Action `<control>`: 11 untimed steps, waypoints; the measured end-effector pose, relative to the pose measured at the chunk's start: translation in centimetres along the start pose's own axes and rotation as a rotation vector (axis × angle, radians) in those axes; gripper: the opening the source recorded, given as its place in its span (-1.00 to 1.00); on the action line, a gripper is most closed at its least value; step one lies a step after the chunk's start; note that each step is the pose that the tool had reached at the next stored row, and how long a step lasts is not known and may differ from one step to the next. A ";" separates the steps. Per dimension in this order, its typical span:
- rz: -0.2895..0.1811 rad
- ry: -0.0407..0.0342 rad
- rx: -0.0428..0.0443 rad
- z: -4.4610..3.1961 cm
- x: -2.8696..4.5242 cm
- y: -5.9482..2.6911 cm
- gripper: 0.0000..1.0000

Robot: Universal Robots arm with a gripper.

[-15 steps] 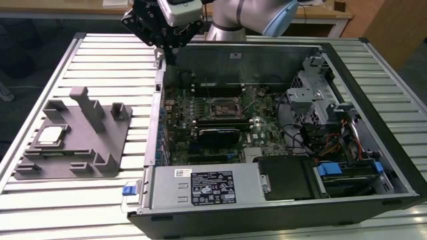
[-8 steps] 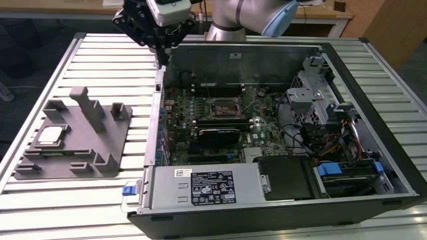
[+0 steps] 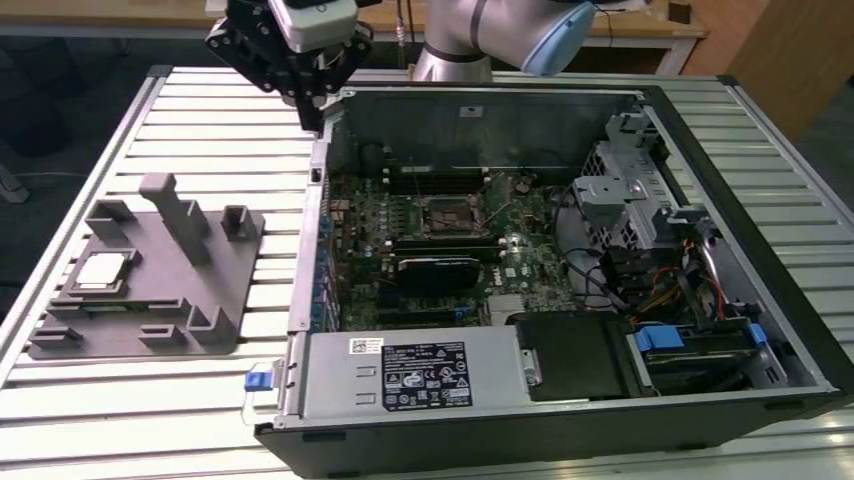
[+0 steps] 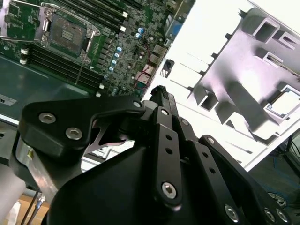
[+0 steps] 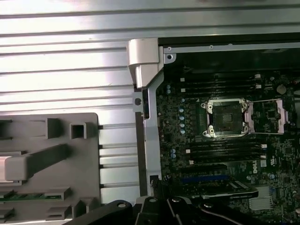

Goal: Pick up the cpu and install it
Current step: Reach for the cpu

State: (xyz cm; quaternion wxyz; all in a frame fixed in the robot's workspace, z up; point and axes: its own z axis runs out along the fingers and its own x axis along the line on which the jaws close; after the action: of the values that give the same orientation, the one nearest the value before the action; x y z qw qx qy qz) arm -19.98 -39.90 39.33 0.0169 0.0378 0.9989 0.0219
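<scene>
Cpu (image 3: 100,272) lies in tray (image 3: 230,290), hand (image 3: 314,112) well apart

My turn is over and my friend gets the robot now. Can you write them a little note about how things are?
Pincer: above a corner of the computer case, not holding the chip.
Chip: lying in the grey tray beside the case.
Socket: open and empty.
Done: nothing yet.
Left: lifting the chip and fitting it in the socket.
</scene>
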 end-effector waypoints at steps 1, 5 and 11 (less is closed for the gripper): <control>0.000 -0.0002 0.0000 -0.01 0.16 -0.01 -0.79; 0.000 -0.0009 0.0000 -0.03 0.83 -0.06 -0.79; 0.000 -0.0017 -0.0003 -0.06 1.77 -0.13 -0.79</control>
State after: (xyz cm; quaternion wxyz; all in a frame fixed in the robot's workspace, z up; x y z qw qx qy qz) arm -21.75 -39.90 39.33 0.0177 0.0377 0.9989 0.0220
